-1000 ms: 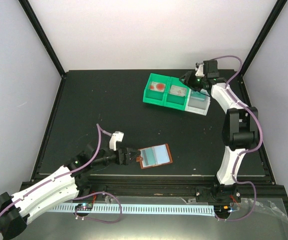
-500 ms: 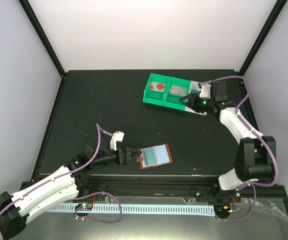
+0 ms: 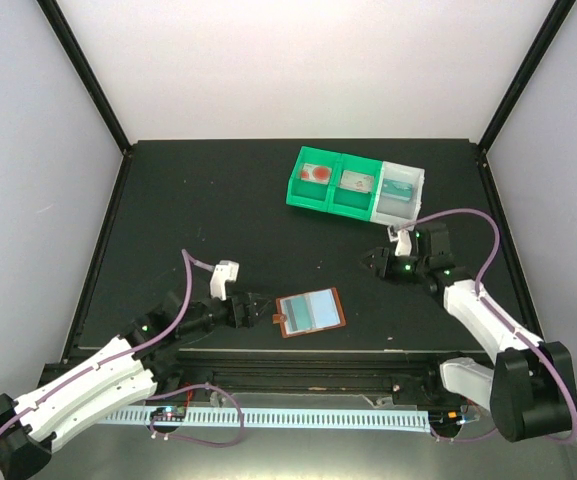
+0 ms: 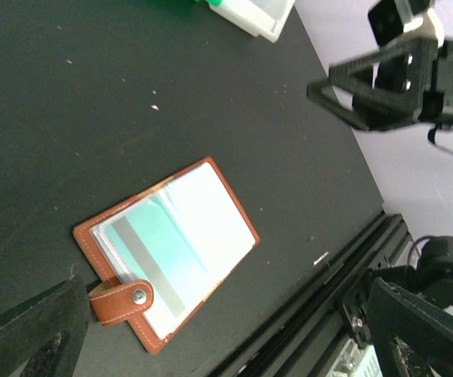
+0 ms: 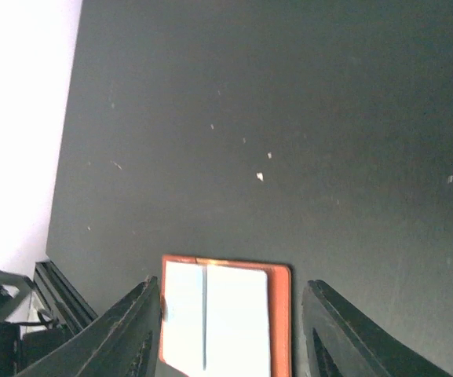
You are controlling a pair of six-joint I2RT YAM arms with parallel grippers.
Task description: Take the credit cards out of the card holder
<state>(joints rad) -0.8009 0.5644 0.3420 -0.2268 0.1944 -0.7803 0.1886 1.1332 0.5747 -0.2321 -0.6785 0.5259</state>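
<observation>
L tool (image 3: 255, 309) hangs well above the bench (image 3: 198, 220), jaws spread wide w/ nothing btwn them. In the left wrist view its fingers (image 4: 30, 330) show at the two bottom corners, far apart. It points at the card holder (image 3: 310, 312), tip just beside the end w/ the tab (image 4: 121, 297); they don't touch.

Card holder lies opened flat, pockets up, near the bench's front edge, approx midway btwn the two arms. Credit cards (image 4: 151, 259) sit in its pockets: one teal-blue w/ a grey stripe on the tab side, a paler face next to it.

R tool (image 3: 376, 262) hangs above the bench, right of and behind the holder, well apart from it, btwn it and the bins. Its jaws stand part-way apart, gripping nothing; the right wrist view looks down btwn them onto the holder.

Green bins (image 3: 328, 208) and white bin (image 3: 405, 168) stand touching in a row at back right.
</observation>
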